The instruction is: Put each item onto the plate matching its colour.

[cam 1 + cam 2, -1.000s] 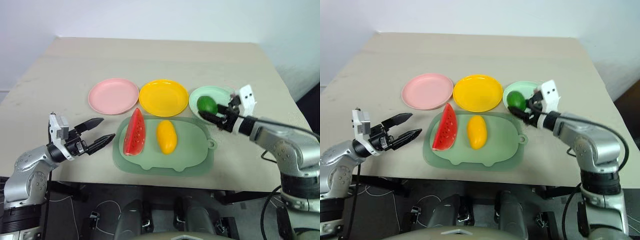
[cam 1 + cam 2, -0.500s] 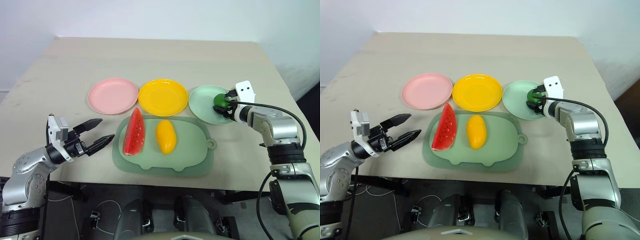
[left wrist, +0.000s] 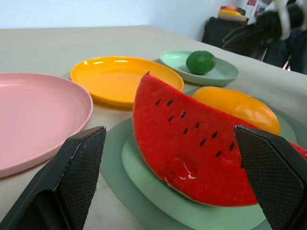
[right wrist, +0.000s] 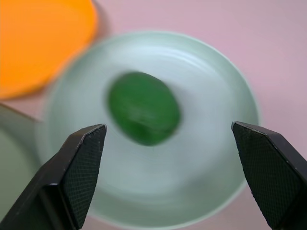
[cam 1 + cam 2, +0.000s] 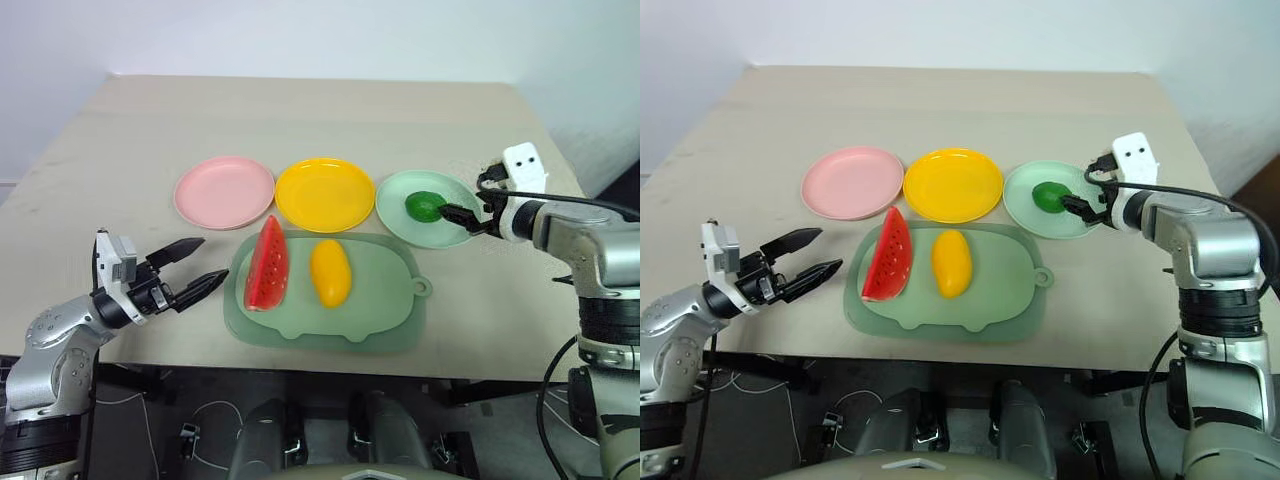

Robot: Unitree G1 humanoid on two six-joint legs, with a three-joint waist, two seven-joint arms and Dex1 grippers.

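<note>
Pale green mat (image 5: 380, 320) on beige table (image 5: 300, 120)

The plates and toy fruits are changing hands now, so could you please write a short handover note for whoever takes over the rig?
Right gripper: open, empty, over the near right edge of the green plate, clear of the lime.
Left gripper: open, empty, level, just left of the mat, pointing at the watermelon wedge.
Done: the lime lies on the green plate.
Left: the watermelon wedge and the mango lie side by side on the mat. The pink plate and the yellow plate are bare. Wedge goes to pink, mango to yellow.
</note>
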